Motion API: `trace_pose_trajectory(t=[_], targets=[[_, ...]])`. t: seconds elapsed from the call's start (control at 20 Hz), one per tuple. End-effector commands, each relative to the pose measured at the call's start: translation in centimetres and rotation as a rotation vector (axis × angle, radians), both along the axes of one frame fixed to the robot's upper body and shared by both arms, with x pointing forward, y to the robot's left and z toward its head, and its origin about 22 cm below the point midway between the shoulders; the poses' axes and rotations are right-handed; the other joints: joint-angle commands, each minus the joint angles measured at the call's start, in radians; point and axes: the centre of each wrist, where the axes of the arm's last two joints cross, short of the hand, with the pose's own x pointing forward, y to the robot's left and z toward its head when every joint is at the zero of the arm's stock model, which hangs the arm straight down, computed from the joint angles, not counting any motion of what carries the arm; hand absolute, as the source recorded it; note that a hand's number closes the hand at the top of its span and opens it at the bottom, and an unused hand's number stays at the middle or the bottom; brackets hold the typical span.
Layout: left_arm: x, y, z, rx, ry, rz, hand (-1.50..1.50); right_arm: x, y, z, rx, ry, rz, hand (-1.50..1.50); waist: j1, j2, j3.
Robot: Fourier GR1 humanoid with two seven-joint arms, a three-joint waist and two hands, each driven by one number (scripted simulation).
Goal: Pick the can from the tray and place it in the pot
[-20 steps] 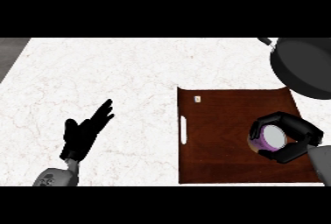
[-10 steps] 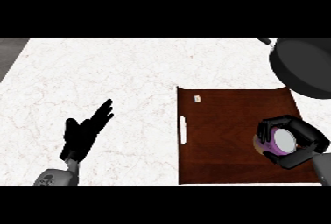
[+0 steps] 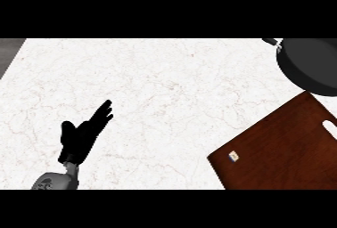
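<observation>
Spanning most of the frame: the pale counter (image 3: 164, 80). Tray (image 3: 283, 151) is lying tilted at lower right; pot (image 3: 313, 64) upper right. Left hand (image 3: 82, 136), lower left, is resting open, empty. Can and right hand are showing nowhere; relocating both should come first.

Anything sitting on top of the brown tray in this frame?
The visible part of the tray carries only a small label and a handle slot. No can or right hand shows; its right and lower parts run out of view.
</observation>
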Motion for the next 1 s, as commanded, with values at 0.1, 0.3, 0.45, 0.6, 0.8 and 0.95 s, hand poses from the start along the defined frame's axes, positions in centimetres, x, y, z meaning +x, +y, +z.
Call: trace_pose_trajectory(t=[0.1,0.3,0.45,0.6,0.8,0.95], targets=[[0.5,-0.2,-0.1,0.002,0.003,-0.035,0.00,-4.4,-5.9,3.0,-0.085,-0.097,-0.189,1.50,0.038,0.005,-0.001],[1.1,-1.4,0.3,0.008,0.004,-0.047,0.00,-4.1,-6.5,3.6,-0.192,-0.111,-0.222,1.50,0.051,0.002,-0.001],[0.4,-1.2,0.5,-0.005,0.017,-0.056,0.00,-4.5,-7.3,4.8,-0.262,-0.140,-0.232,1.50,0.058,-0.002,-0.002],[-0.5,-3.6,-0.7,0.006,0.019,-0.041,0.00,-2.7,-7.5,7.0,-0.353,-0.160,-0.258,1.50,0.057,-0.003,-0.005],[1.0,-0.5,0.5,0.003,0.018,-0.043,0.00,0.8,-6.7,9.6,-0.414,-0.171,-0.275,1.50,0.060,-0.003,-0.007],[0.9,-2.4,0.5,0.014,0.020,-0.050,0.00,0.2,-8.0,13.0,-0.461,-0.136,-0.260,1.50,0.062,-0.001,-0.006]])
